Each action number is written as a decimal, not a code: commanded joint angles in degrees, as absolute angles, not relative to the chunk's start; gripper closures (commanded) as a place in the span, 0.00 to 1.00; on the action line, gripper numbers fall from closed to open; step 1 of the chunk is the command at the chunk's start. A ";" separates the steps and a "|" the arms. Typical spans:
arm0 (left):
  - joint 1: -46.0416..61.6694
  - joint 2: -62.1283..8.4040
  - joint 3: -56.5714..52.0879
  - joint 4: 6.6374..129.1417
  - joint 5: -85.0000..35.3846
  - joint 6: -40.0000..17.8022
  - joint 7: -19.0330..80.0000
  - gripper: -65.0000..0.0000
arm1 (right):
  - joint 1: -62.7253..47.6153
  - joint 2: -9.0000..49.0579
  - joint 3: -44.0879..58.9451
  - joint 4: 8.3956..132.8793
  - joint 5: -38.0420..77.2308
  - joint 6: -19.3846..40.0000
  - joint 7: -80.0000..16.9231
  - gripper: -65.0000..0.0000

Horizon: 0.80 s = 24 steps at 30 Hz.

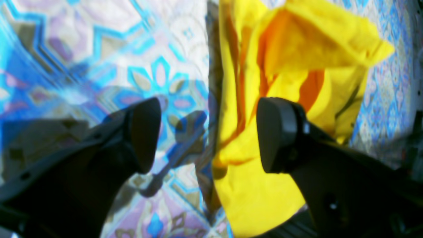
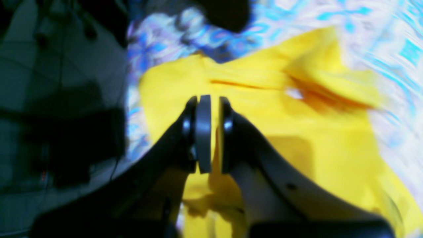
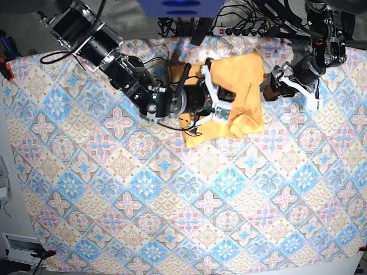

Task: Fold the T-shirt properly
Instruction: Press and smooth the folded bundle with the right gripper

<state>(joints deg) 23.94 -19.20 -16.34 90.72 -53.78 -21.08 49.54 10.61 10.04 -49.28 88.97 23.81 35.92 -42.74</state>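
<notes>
Showing the shirt bunched on the patterned cloth that covers the worktop, toward the far edge and right of centre in the base view. It lies in an uneven heap, folds doubled over one another, one flap raised and turned back in the left wrist view. No print is legible at this moment.

Right gripper: jaws nearly pressed together, with a thin band of yellow fabric visible between the pads, but that is the shirt lying below, and they hold nothing. Left gripper: jaws spread wide, empty, one finger over the cloth and the other over the shirt's edge; whether either touches anything cannot be told. In the base view this arm stands just beside the heap's far right corner.

Handling, as a judgement: the shirt is light, limp and without stiffness. It will drape and sag from any single hold, and layers will drag along together where they overlap. It is not fragile and not slippery against the pads, though a thin pinch can slide off a hem. Best holds are seams and corners, meaning shoulders, hem corners or sleeve ends, taken by both grippers well apart so the fabric can be spread flat. Which corner is which cannot be told while it lies crumpled.
</notes>
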 commanded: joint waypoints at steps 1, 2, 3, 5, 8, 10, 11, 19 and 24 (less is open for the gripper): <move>24.31 -20.18 -16.75 91.82 -54.46 -21.58 48.75 0.33 | 11.03 10.15 -46.46 89.80 24.40 35.91 -41.54 0.94; 24.31 -20.18 -16.75 91.82 -54.46 -21.58 48.75 0.33 | 10.42 10.15 -44.09 89.45 24.31 35.91 -41.45 0.94; 24.40 -20.18 -16.75 91.82 -54.46 -21.58 48.75 0.33 | 10.15 10.15 -42.07 89.10 23.78 35.91 -41.45 0.94; 24.75 -20.18 -16.75 91.82 -54.46 -21.58 48.75 0.33 | 9.98 9.80 -38.81 87.69 21.58 35.91 -41.45 0.94; 24.84 -20.26 -16.75 91.82 -54.46 -21.58 48.75 0.33 | 10.33 9.54 -39.08 84.09 20.26 35.91 -41.36 0.94; 24.92 -20.35 -16.75 91.82 -54.46 -21.58 48.75 0.33 | 11.38 7.87 -40.31 82.07 20.00 35.91 -41.27 0.94; 24.92 -20.44 -16.75 91.82 -54.46 -21.58 48.75 0.33 | 11.65 7.16 -40.84 80.92 19.91 35.91 -41.27 0.94; 25.01 -20.44 -16.75 91.82 -54.46 -21.58 48.75 0.33 | 16.92 0.92 -46.29 71.08 19.91 35.91 -36.97 0.94; 25.01 -20.26 -16.75 91.82 -54.29 -21.58 48.75 0.33 | 21.41 -3.03 -48.92 64.04 19.91 35.91 -33.10 0.94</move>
